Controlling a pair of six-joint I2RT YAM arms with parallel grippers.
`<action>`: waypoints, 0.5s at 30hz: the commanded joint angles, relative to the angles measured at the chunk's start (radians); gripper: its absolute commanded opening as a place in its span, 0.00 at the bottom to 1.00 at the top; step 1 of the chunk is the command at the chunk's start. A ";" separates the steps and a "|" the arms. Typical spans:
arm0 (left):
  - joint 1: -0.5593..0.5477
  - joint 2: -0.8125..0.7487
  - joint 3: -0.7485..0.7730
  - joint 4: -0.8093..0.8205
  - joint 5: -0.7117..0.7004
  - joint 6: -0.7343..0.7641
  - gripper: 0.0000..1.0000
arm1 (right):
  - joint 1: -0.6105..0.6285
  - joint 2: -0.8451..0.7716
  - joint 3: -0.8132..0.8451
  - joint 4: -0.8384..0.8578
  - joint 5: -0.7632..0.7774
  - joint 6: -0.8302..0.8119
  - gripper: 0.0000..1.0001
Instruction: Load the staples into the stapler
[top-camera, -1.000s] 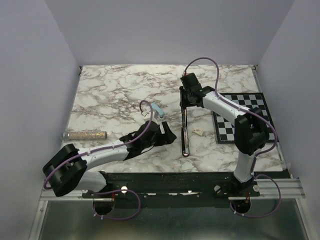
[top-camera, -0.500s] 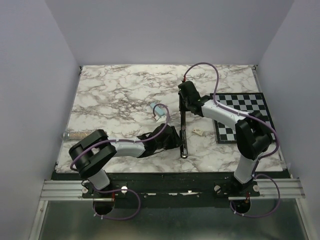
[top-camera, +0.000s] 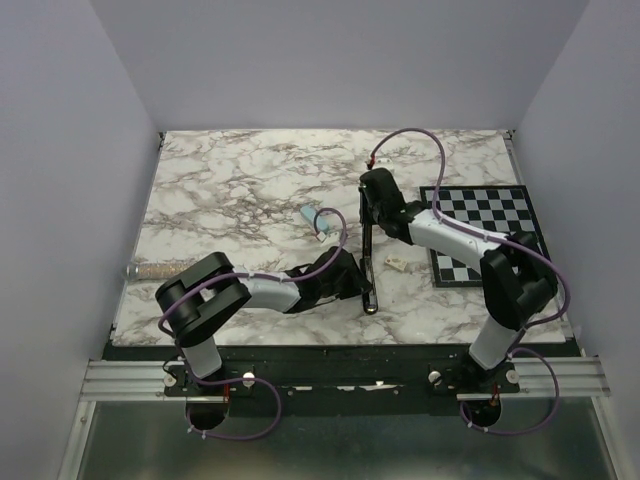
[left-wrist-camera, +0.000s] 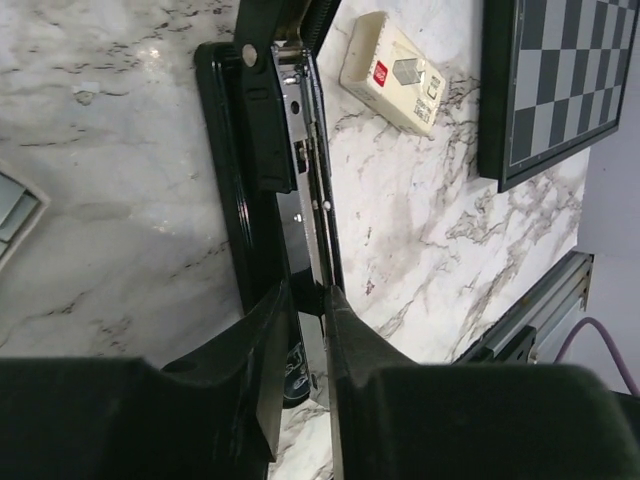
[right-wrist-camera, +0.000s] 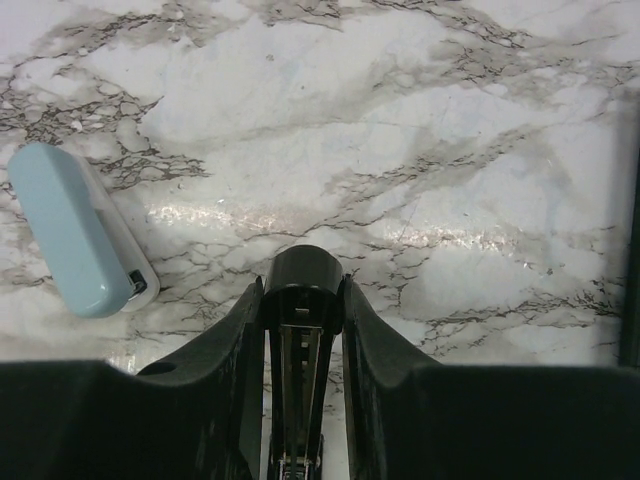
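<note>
Black and slim, the stapler (top-camera: 369, 262) lies opened out on the marble worktop (top-camera: 230, 190). Its long axis runs near to far, almost straight away from the arm bases, with one end close to the near edge and the other pointing at the back wall. Its silvery channel (left-wrist-camera: 312, 190) lies bare and faces up.

The left pincer (left-wrist-camera: 308, 330) stands narrow on the stapler's near end, its pads against both sides as far as its wrist view shows. The right pincer (right-wrist-camera: 304, 300) is closed partway on the rounded black far end and holds it.

No loose staples can be picked out anywhere. The step in hand looks like pinning the stapler open and steady. The next move probably calls for one pincer to let go and fetch a strip, then lay it lengthwise along the channel.

A small cream box (left-wrist-camera: 395, 70) with a red label lies just right of the stapler and may hold the strips. A chessboard (top-camera: 480, 235) lies further right, and a pale-blue case (right-wrist-camera: 75, 245) lies to the left
</note>
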 joint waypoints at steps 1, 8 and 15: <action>-0.008 0.048 0.023 0.008 0.011 -0.018 0.27 | 0.022 -0.085 -0.050 0.084 0.013 0.005 0.01; -0.007 0.073 0.011 0.022 0.000 -0.041 0.21 | 0.042 -0.191 -0.167 0.088 -0.025 0.003 0.02; 0.000 0.080 -0.017 0.067 -0.005 -0.070 0.20 | 0.070 -0.297 -0.279 -0.001 -0.090 0.043 0.06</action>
